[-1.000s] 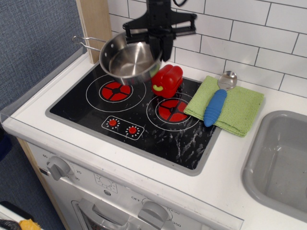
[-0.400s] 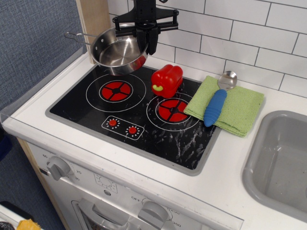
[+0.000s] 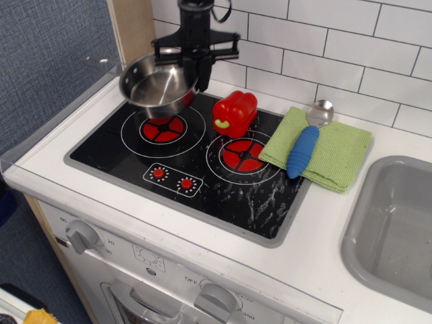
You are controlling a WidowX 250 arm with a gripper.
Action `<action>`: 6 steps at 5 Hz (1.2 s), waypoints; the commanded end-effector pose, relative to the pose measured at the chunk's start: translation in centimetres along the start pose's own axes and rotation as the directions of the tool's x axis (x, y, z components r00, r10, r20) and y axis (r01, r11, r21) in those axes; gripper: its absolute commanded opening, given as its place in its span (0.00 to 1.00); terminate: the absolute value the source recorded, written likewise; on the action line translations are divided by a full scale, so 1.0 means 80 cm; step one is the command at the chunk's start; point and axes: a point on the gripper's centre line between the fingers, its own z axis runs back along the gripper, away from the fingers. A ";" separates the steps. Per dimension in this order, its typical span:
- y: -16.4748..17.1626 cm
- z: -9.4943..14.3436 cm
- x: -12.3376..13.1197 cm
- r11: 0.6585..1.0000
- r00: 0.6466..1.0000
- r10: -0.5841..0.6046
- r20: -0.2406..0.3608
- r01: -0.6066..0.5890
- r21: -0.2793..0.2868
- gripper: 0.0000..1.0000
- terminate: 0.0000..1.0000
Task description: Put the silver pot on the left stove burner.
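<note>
The silver pot (image 3: 158,86) hangs in the air, tilted, its open side turned toward the camera and its thin wire handle reaching out to the left toward the wooden panel (image 3: 133,34). My gripper (image 3: 196,66) comes down from above at the pot's right rim; my jaws are closed on that rim, one finger inside and one outside, and the pot's weight hangs from them. The pot sits above the rear part of the left stove burner (image 3: 163,128), hiding the burner's far edge; its base is clear of the black cooktop (image 3: 202,196).

Just right of the burner lies a red pepper (image 3: 235,113), on its side, apart from the pot. In front of the pepper lies the right burner (image 3: 243,154), with narrower white rings. Two small red dial marks (image 3: 172,178) are printed near the cooktop's front edge.

To the right, a green cloth (image 3: 337,152) lies on the white counter (image 3: 317,229), its left corner overlapping the cooktop. A spoon with a blue handle (image 3: 303,150) rests across the cloth, its metal bowl pointing to the tiled wall (image 3: 351,54). A grey sink basin (image 3: 395,223) occupies the far right.

On the oven front below, small printed characters show beside the knobs (image 3: 82,235): "20" by the left knob, "OFF" by the middle one; the rest is too small to read.
</note>
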 end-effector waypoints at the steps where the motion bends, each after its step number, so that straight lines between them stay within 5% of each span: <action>1: 0.007 0.007 0.008 1.000 0.999 0.015 0.031 -0.014 -0.021 0.00 0.00; 2: 0.003 0.005 0.005 0.999 1.000 0.009 0.024 -0.008 -0.032 1.00 0.00; 4: -0.002 0.014 0.009 0.999 0.999 -0.021 0.039 0.023 -0.049 1.00 0.00; 5: -0.006 0.045 0.013 0.988 0.987 -0.119 0.109 0.129 -0.083 1.00 0.00; 6: -0.013 0.076 0.012 0.923 0.920 -0.344 0.185 0.368 -0.115 1.00 0.00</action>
